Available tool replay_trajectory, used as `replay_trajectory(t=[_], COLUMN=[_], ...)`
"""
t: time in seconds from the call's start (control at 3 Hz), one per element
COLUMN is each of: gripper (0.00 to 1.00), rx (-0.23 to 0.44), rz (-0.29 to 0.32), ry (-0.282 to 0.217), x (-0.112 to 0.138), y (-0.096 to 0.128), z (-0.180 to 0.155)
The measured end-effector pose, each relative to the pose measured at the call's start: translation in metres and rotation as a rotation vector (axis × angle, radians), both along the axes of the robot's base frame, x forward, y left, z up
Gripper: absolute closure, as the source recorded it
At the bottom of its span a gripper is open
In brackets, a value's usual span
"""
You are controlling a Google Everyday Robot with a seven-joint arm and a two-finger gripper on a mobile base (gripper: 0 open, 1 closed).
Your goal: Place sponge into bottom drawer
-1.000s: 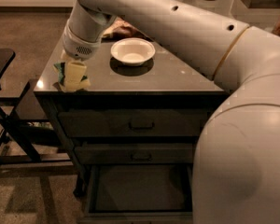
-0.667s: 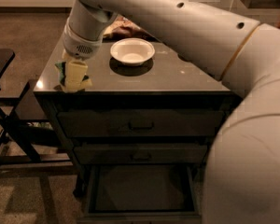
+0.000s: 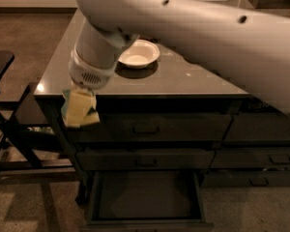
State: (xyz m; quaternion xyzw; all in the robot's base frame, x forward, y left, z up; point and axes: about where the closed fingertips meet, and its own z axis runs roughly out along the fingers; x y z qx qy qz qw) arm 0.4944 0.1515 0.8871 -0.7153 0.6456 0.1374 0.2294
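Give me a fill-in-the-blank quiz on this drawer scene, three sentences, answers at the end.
1. The end effector, hanging just past the counter's front left corner, holds a ____.
2. Of the three stacked drawers, the open drawer is the ____ one.
3. The only dish on the countertop is a white ____.
Answers: sponge; bottom; bowl.

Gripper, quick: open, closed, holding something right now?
Gripper: closed on the sponge, held in the air off the front left corner of the cabinet, higher than the open bottom drawer.
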Motion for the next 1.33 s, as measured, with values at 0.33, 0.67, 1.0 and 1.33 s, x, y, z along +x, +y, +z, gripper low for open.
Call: replay_trajectory(t=[0.33, 0.67, 1.0, 1.33], gripper=[1.0, 1.0, 1.0, 1.0], rx=[0.0, -0.018, -0.015, 0.028], rz=[-0.087, -0.088, -0.098, -0.176], ry=[0.073, 0.086, 0.098, 0.197], x=[-0.054, -0.06, -0.062, -0.08], y=[-0.022, -0.027, -0.027, -0.03], z=[-0.015, -0.025, -0.029, -0.074])
